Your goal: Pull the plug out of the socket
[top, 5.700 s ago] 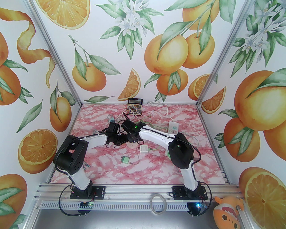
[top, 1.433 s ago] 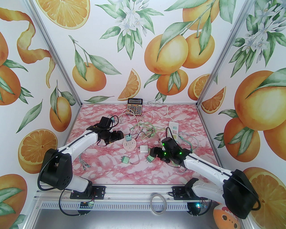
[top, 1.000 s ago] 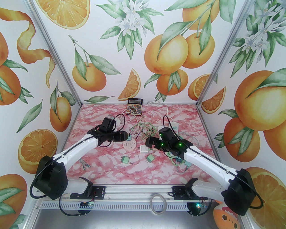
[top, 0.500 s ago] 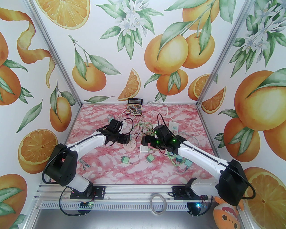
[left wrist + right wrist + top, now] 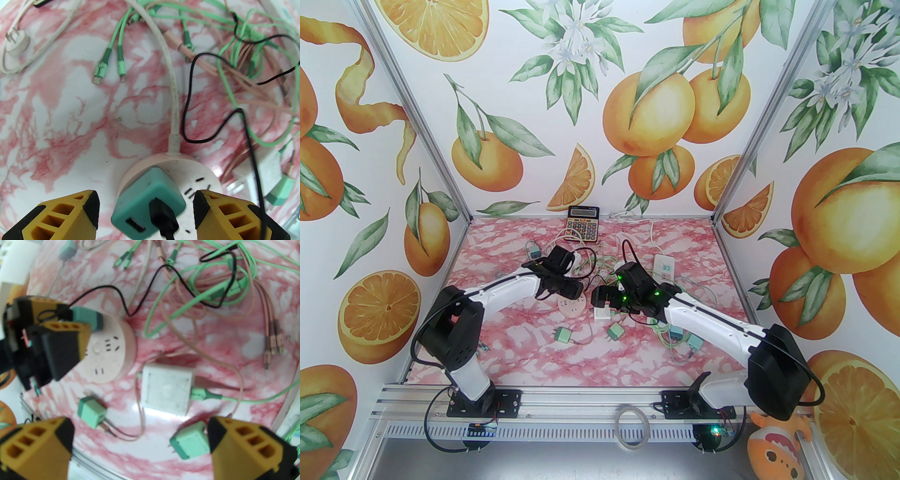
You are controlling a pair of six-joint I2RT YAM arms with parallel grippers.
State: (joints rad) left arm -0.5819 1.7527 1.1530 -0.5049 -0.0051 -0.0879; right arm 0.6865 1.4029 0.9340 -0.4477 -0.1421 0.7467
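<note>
Teal plug sits in the round pink socket on the counter. It looks like a hard, smooth, light cube, probably tight on its prongs, so I'd pinch its flat sides, clear of the black cable. My left hand straddles it, part open, not touching; my right hand hangs wide and empty.

The left gripper is positioned over the far edge of the round pink socket, which lies on the pink marbled surface. The right gripper is held just right of the socket, above a white cube adapter. A green plug and a second green plug lie nearer the bases. A cable tangle is spread behind the grippers. A calculator is placed at the far edge, and a white power strip to its right.
</note>
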